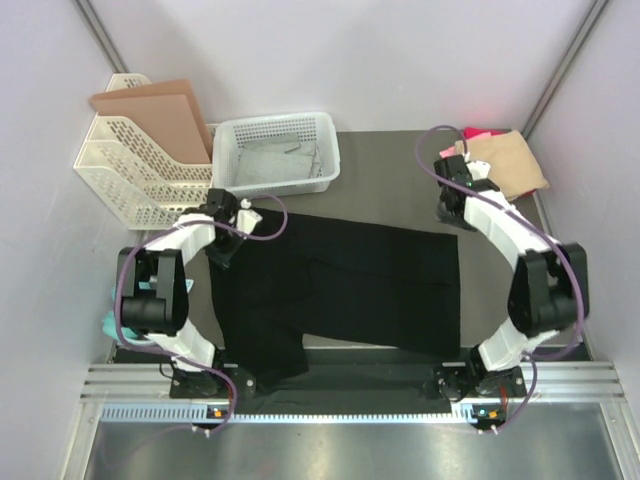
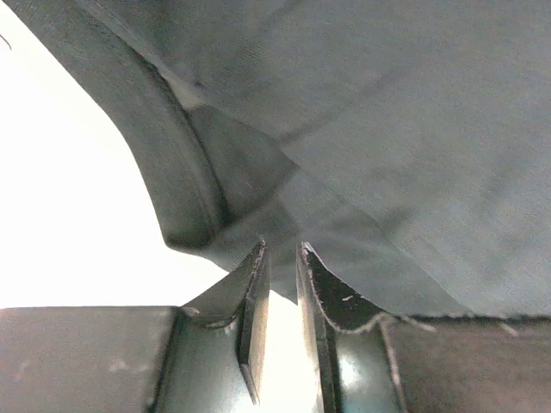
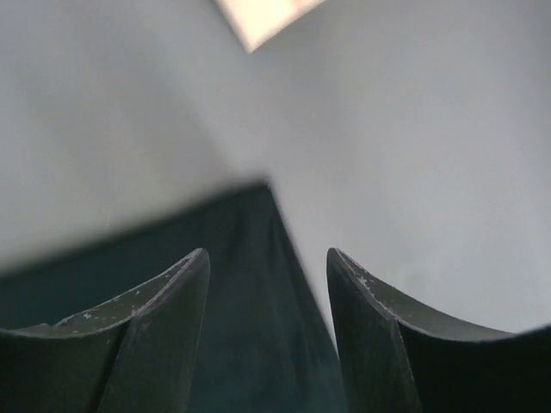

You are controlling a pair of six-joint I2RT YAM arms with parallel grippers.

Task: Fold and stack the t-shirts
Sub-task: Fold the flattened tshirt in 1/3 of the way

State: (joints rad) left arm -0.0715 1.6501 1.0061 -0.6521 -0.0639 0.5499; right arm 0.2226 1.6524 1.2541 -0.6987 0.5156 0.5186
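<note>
The large black t-shirt (image 1: 340, 290) lies spread across the middle of the table, with one part hanging over the near edge. My left gripper (image 1: 228, 238) is at its far left corner. In the left wrist view it (image 2: 281, 249) is closed to a narrow gap, with the edge of the black cloth (image 2: 387, 129) beneath the tips. My right gripper (image 1: 452, 212) is open above the shirt's far right corner (image 3: 250, 284), which lies between the spread fingers (image 3: 172, 301). The tan t-shirt (image 1: 515, 165) lies on the pink one (image 1: 480, 133) at the far right.
A white mesh basket (image 1: 275, 150) stands at the back centre, just beyond the black shirt. A white file rack (image 1: 125, 175) holding brown cardboard sheets (image 1: 165, 115) stands at the back left. Walls close in on both sides.
</note>
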